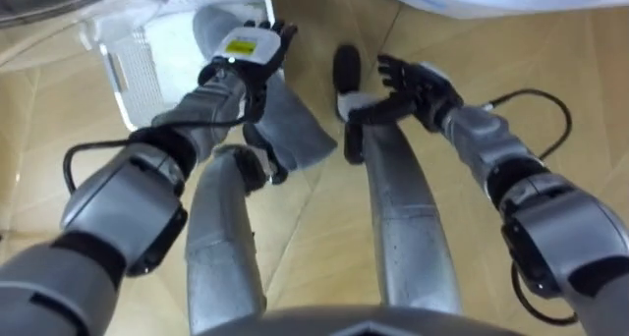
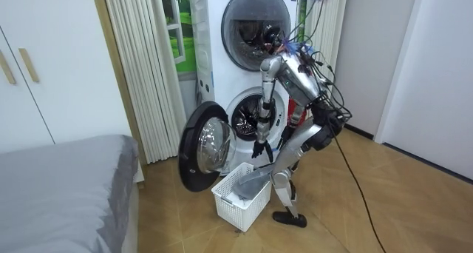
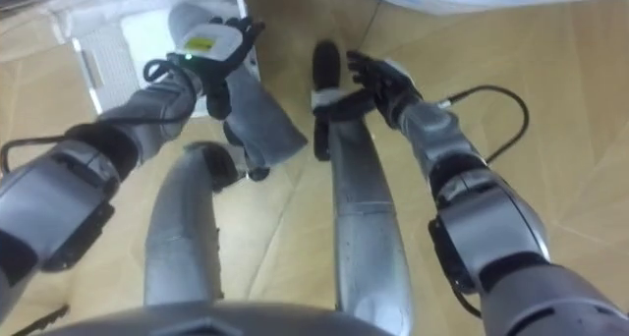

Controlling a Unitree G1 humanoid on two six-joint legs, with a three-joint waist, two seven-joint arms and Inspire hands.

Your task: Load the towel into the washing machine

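Note:
A grey towel (image 1: 291, 128) lies in the white basket (image 1: 136, 69) and hangs out over its near rim onto the floor by my knees. My left hand (image 1: 248, 53) hovers just over the towel at the basket's edge, fingers stretched, and I see no grip on the cloth. To its right my right hand (image 1: 411, 83) is open above the wooden floor, fingers spread and holding nothing. In the room view I stand bent before the lower washing machine (image 2: 248, 120), its round door (image 2: 203, 146) swung open, with the basket (image 2: 240, 200) and towel (image 2: 251, 183) at my feet.
The clear door (image 1: 59, 7) hangs over the basket's far left corner. A second machine (image 2: 255, 20) sits stacked on top. Curtains (image 2: 140, 68) and a bed (image 2: 66, 179) lie at the room view's left. Wooden floor (image 2: 384, 208) stretches to its right.

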